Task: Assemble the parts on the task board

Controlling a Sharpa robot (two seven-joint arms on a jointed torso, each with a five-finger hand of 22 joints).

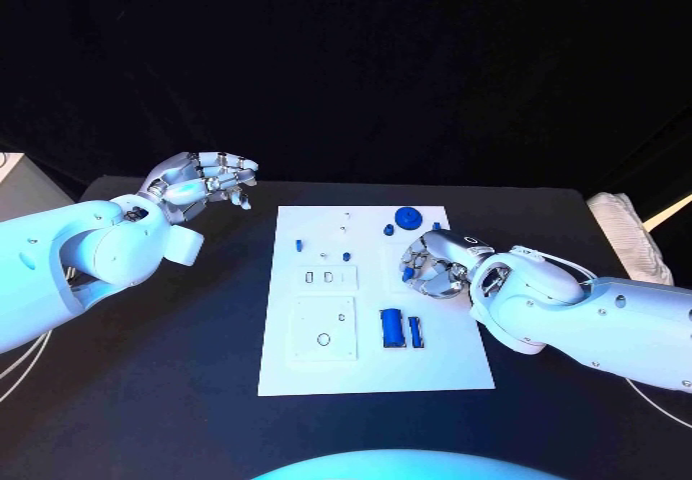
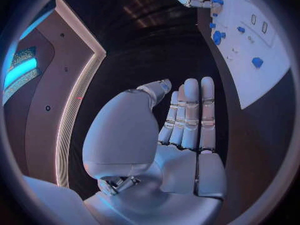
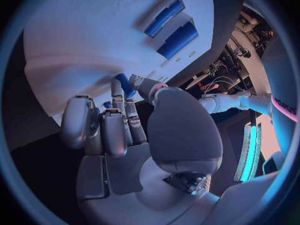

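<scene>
The white task board (image 1: 378, 360) lies in the middle of the black table. On it are a round blue part (image 1: 408, 214), several small blue parts (image 1: 389, 230) (image 1: 300, 243) and two long blue bars (image 1: 389, 328) (image 3: 178, 39). My right hand (image 1: 436, 266) hovers over the board's right side with its fingers curled in. It pinches a small blue part (image 3: 125, 84) between thumb and a finger. My left hand (image 1: 205, 180) is raised off the board's far left corner, fingers slightly bent and close together, holding nothing.
The board has pale recessed plates (image 1: 325, 328) and small slots (image 1: 320, 277) on its left half. A white box (image 1: 12, 180) stands at the table's far left edge. A pale bundle (image 1: 635, 235) lies at the far right.
</scene>
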